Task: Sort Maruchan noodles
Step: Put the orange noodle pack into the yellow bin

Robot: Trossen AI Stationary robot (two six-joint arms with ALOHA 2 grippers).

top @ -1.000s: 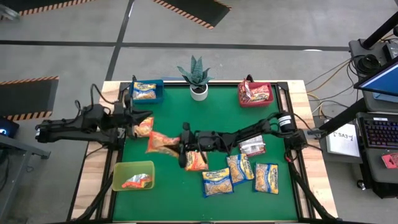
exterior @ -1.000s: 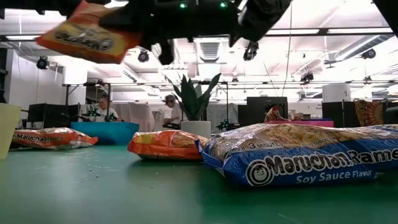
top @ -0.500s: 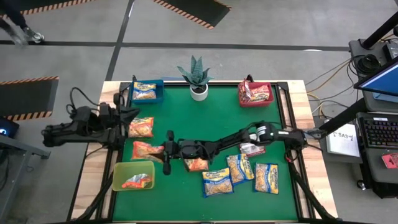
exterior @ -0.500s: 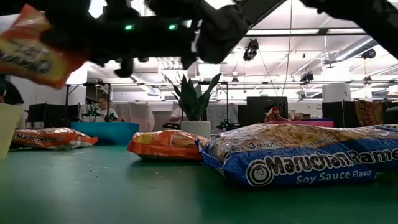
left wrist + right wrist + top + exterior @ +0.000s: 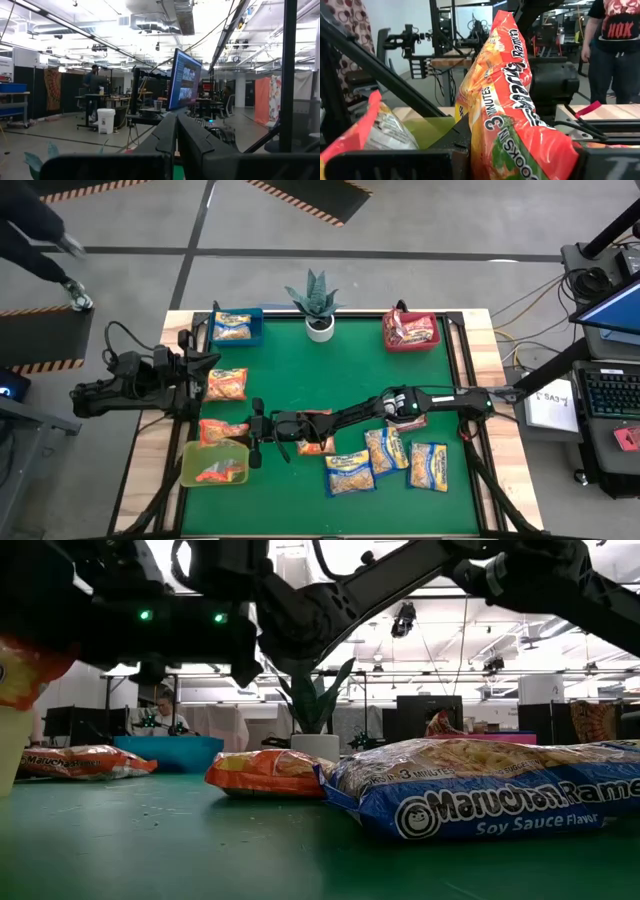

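The right wrist view shows the right pincer (image 5: 520,160) pinching an upright orange Maruchan packet (image 5: 507,95), which the high view places above the yellow-green bin (image 5: 213,463) by the bench's left edge, that arm stretched flat across.

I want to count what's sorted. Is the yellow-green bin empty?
Not empty. The yellow-green bin already holds one packet, and the right gripper holds an orange packet at its rim.
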